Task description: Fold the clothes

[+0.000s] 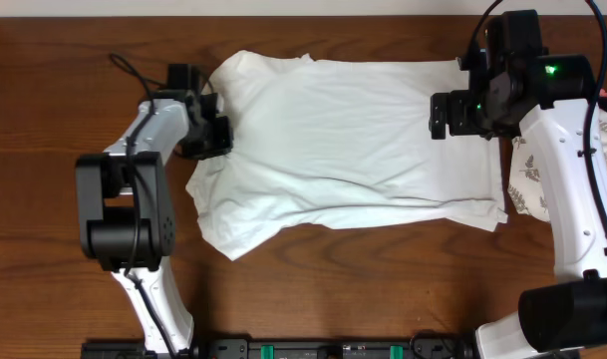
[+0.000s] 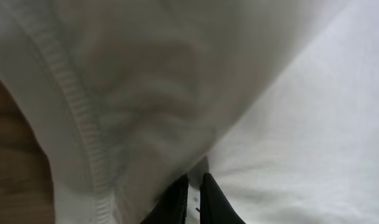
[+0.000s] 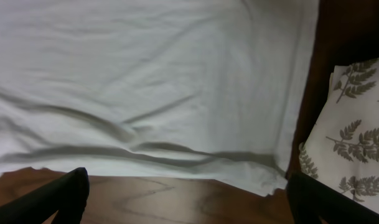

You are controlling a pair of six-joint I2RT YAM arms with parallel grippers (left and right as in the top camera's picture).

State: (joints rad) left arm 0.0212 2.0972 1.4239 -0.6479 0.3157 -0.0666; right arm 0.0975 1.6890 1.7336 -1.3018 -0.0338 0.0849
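Though spread nearly flat across the bench [image 1: 44,249], looks soft, light, floppy: T-shirt [image 1: 343,140] best taken at edges. Left hand [image 1: 211,132] pinched shut on its neck end; right hand [image 1: 451,112] spread wide over opposite end.

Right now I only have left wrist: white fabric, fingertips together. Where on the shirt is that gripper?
Observer: Overhead puts the left gripper midway along the T-shirt's left edge, the end opposite the hem.
Operator: Right arm?
Observer: The right gripper is open, over the shirt near the hem end.
Operator: Anything else nearby?
Observer: A leaf-print cloth lies just past the hem, partly under the right arm.
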